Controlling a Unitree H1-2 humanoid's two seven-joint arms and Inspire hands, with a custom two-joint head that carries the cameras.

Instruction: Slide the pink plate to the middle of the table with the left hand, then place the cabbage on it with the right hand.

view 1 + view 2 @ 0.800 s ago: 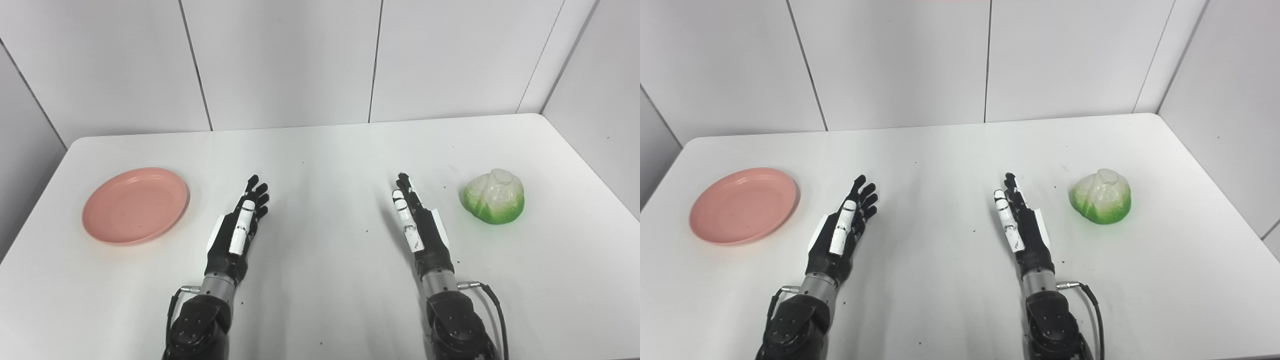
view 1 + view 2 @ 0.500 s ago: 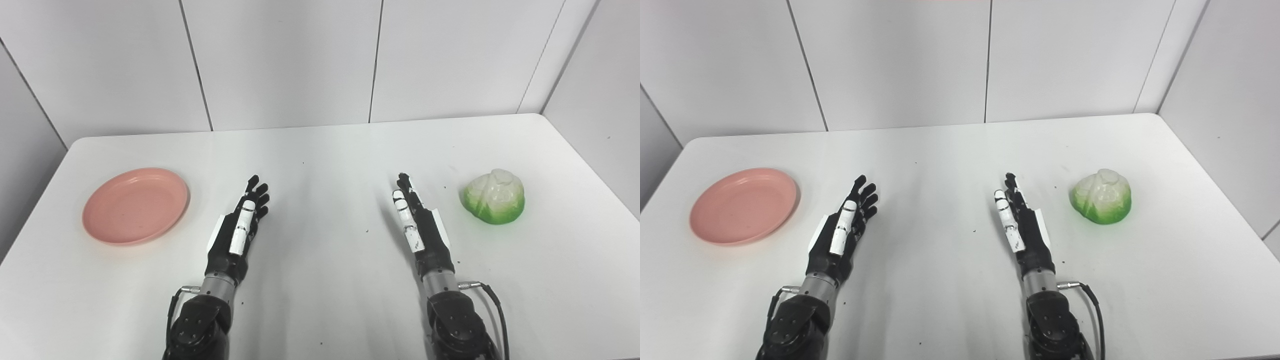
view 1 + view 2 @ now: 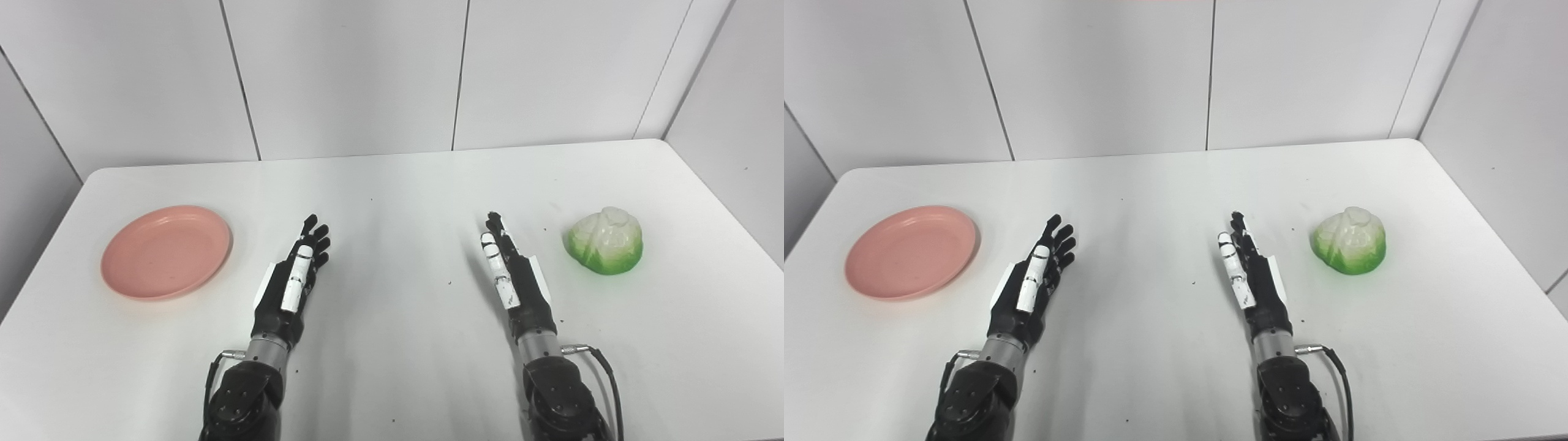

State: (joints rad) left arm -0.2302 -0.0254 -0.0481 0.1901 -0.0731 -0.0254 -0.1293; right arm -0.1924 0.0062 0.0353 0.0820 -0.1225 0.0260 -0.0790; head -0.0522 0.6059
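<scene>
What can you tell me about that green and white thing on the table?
It is a cabbage, probably a toy by its glossy surface: a rounded lump, whitish on top with ridged leaves, bright green round the bottom. It sits alone on the white table towards the right side, beyond the open right hand. Nothing but the table touches it.

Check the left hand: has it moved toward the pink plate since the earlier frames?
No. The left hand lies open in the same spot, equally far from the pink plate, and touches nothing.
</scene>
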